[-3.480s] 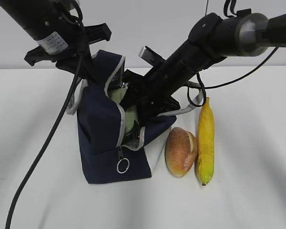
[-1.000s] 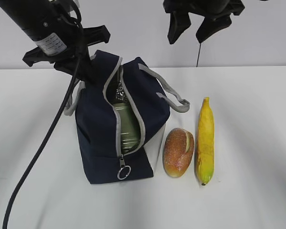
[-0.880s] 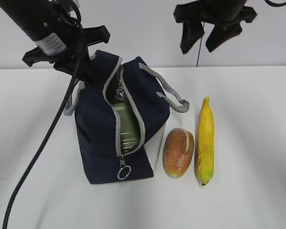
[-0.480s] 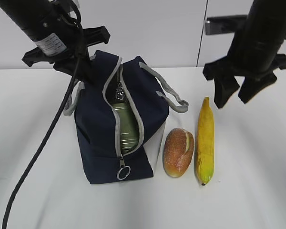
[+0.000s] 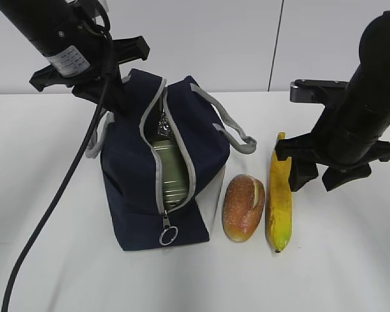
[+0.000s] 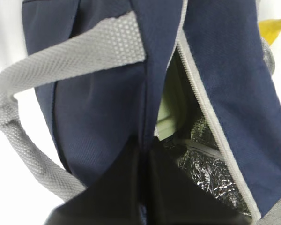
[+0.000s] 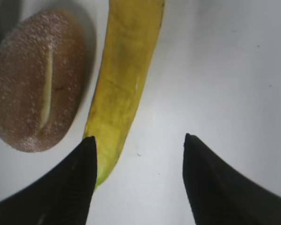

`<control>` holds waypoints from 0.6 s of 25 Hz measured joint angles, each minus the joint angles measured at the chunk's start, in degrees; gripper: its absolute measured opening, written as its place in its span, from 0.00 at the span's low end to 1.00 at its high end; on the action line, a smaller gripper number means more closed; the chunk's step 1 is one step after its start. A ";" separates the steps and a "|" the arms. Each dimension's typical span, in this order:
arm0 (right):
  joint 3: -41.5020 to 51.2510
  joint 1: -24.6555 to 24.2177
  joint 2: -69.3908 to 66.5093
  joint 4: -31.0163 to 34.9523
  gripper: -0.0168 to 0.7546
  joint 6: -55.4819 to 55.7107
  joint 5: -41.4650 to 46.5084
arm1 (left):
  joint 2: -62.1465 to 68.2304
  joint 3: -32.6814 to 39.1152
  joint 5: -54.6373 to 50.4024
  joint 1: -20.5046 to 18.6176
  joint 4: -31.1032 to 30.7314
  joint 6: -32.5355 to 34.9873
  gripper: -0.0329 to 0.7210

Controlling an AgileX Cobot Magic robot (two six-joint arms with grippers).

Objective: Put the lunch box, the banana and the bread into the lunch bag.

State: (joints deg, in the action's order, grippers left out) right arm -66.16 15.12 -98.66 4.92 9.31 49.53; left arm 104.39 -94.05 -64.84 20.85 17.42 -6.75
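Observation:
The navy lunch bag [image 5: 133, 175] stands unzipped on the white table, with the sage-green lunch box [image 5: 171, 174] upright inside it. My left gripper [image 5: 114, 97] is shut on the bag's back rim, pinching the navy fabric [image 6: 145, 154]; the lunch box [image 6: 171, 110] shows through the opening. The bread [image 5: 244, 207] lies right of the bag and the banana [image 5: 279, 195] right of the bread. My right gripper [image 5: 322, 179] is open, low over the table just right of the banana. In the right wrist view its gripper [image 7: 138, 140] sits beside the banana [image 7: 122, 84] and the bread [image 7: 35, 79].
Grey webbing handles [image 5: 237, 133] hang off the bag's sides. The zipper's ring pull [image 5: 167, 236] hangs at the bag's front. A black cable [image 5: 58, 195] drapes from the left arm across the table's left side.
My right gripper left the bag with the lunch box inside, swung up and to the right, then came down open beside the banana. The left gripper kept its hold.

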 joint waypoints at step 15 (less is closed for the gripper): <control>0.59 0.00 -0.01 2.84 0.61 1.39 -11.47 | 0.00 0.00 -0.12 0.00 0.00 0.10 0.04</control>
State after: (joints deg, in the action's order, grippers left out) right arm -65.57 15.12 -98.67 7.76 10.71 38.06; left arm 104.39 -94.05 -64.96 20.85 17.42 -6.64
